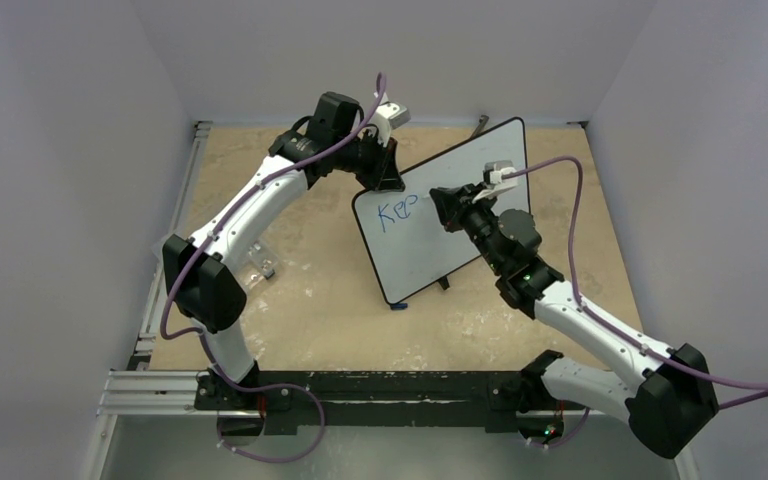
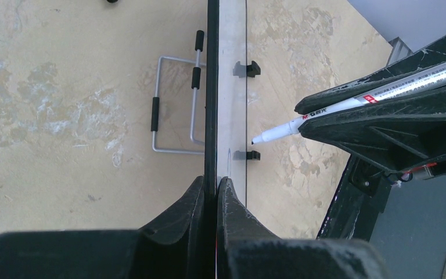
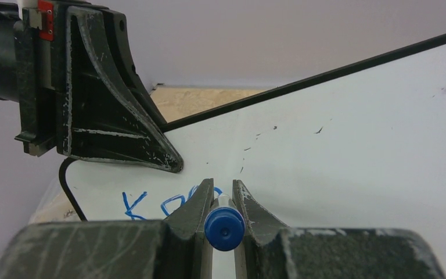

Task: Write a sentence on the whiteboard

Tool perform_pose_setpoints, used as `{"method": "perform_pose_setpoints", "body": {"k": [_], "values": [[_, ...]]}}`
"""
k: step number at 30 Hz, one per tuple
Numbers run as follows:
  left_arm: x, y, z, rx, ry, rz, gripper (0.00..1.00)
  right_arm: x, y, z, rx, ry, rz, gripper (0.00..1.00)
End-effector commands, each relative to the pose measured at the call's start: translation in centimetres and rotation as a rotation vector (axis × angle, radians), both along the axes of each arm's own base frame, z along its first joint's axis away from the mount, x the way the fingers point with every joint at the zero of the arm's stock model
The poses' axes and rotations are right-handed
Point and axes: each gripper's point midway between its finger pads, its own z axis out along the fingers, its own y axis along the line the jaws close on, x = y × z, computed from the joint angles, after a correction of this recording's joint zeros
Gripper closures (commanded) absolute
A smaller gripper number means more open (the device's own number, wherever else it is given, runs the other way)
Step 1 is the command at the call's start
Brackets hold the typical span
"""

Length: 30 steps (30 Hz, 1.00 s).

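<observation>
Currently the left pincer (image 2: 216, 185) clamps the upper edge of the whiteboard (image 1: 425, 255), standing propped on the tabletop (image 1: 300, 300); the right pincer (image 3: 223, 189) is closed on the marker (image 3: 225, 228). Brace the board firmly and keep tip pressure light while extending the sentence (image 1: 397, 211) past "Kee".

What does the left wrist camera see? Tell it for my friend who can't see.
A whiteboard, seen edge-on, is pinched in the left gripper. The right gripper holds a white marker with its tip close to the board's writing side. A wire stand sits on the tan table on the other side.
</observation>
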Motion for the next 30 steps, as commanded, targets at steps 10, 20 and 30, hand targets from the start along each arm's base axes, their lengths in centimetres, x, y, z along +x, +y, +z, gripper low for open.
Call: {"method": "perform_pose_setpoints", "body": {"k": [10, 20, 30], "values": [[2.2, 1.8, 1.0, 0.093, -0.151, 0.062, 1.00, 1.1, -1.0, 2.8, 0.065, -0.135, -0.074, 1.00], [2.0, 1.8, 1.1, 0.086, -0.143, 0.061, 1.00, 2.0, -0.5, 2.0, 0.075, -0.129, -0.086, 1.00], [2.0, 1.8, 1.2, 0.085, -0.144, 0.062, 1.00, 2.2, -0.6, -0.4, 0.038, -0.087, -0.094, 1.00]]}}
